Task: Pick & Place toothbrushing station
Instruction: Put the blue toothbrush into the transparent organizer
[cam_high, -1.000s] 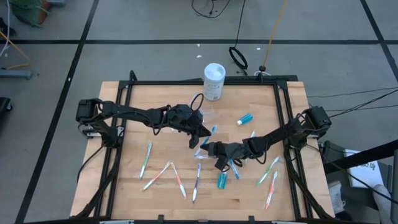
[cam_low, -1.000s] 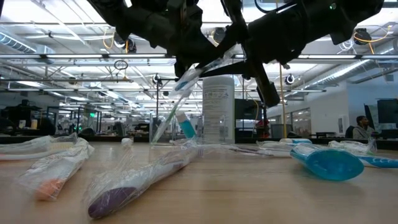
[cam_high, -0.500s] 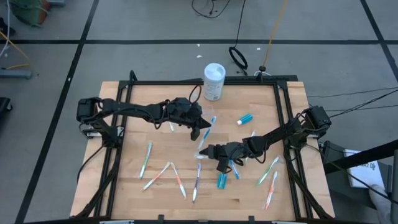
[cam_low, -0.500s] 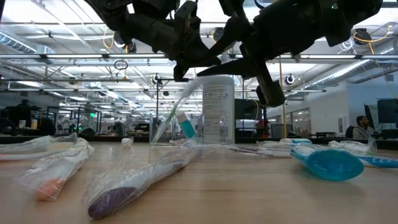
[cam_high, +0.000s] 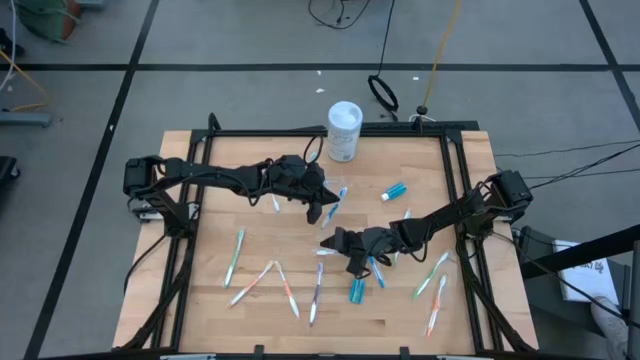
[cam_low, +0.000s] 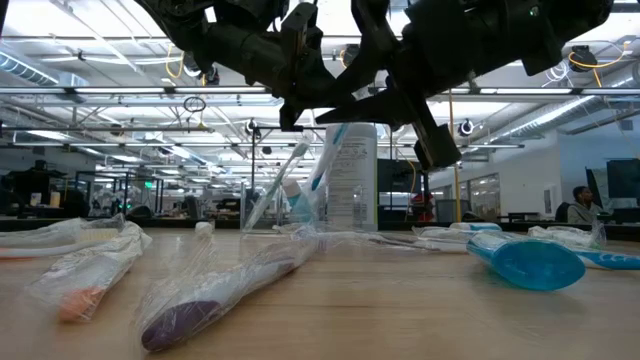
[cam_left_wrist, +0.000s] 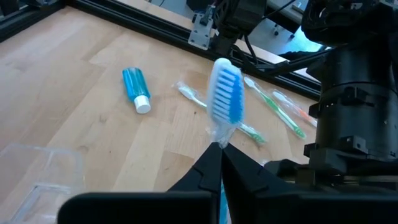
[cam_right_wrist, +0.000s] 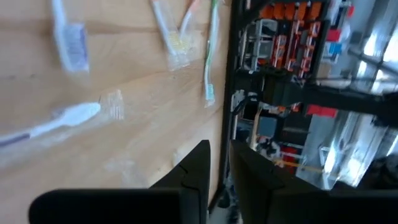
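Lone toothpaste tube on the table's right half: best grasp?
Grip the toothpaste tube mid-body, coming straight down, jaws across its narrow width. It lies flat and diagonal on the table, clear of neighbours; the white cap end would probably slip. Left gripper holds a blue toothbrush.

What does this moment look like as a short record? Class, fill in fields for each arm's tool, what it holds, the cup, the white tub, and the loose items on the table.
left tool: above the table's middle, shut on the blue toothbrush, head pointing up
right tool: low over the table's middle, holds nothing visible, fingers slightly apart
clear cup: on the table below the left tool
white tub: upright at the far edge
toothpaste tube: lying alone, right of centre
loose toothbrushes: several wrapped ones, e.g. a purple one, scattered near the front
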